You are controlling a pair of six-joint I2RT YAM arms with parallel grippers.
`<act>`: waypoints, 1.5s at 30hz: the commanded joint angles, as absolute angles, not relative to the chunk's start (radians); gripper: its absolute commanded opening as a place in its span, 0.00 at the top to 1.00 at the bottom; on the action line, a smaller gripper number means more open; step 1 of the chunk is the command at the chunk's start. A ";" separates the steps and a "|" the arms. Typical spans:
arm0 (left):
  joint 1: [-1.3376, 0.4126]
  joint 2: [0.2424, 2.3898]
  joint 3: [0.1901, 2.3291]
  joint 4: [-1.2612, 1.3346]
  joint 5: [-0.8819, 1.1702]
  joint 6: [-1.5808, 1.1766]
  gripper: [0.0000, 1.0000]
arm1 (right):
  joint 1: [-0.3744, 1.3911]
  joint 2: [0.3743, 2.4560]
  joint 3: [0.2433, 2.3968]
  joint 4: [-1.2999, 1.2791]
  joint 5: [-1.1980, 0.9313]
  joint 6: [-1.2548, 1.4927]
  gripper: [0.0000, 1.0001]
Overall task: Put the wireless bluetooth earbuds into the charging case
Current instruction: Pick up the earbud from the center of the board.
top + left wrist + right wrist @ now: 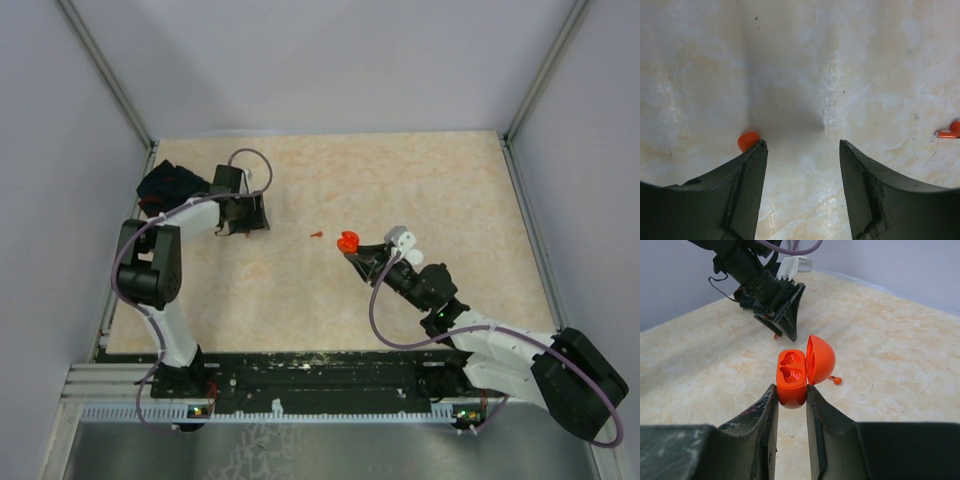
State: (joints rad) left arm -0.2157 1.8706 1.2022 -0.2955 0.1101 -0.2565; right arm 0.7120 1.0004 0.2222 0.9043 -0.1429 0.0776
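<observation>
My right gripper (362, 252) is shut on the lower half of an orange-red charging case (791, 377) and holds it above the table. The lid (821, 360) is open and both sockets look empty. The case also shows in the top view (348, 241). One red earbud (835, 380) lies on the table beyond the case, and it also shows in the top view (317, 235). My left gripper (802, 146) is open and low over the table, with another red earbud (747, 140) just outside its left fingertip (759, 150). The first earbud (951, 131) shows at that view's right edge.
A black cloth (168, 183) lies at the table's far left corner, behind the left arm. Grey walls enclose the beige table (420, 180) on three sides. The left gripper (782, 310) stands beyond the held case in the right wrist view.
</observation>
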 commanded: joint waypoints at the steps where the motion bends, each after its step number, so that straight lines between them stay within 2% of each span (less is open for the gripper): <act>1: -0.213 1.807 1.171 -0.331 0.139 -0.253 0.35 | 0.724 0.973 0.225 0.937 -0.138 0.070 1.00; 9: -0.213 1.727 1.179 -0.305 0.167 -0.248 0.35 | 0.724 0.968 0.227 0.933 -0.142 0.071 1.00; 18: -0.213 1.757 1.229 -0.396 -0.026 -0.233 0.39 | 0.728 0.970 0.227 0.930 -0.134 0.066 1.00; 28: -0.210 1.888 1.324 -0.455 -0.076 -0.219 0.52 | 0.740 0.969 0.230 0.920 -0.118 0.049 1.00; 45: -0.209 1.960 1.355 -0.489 -0.106 -0.199 0.64 | 0.747 0.971 0.233 0.916 -0.113 0.043 1.00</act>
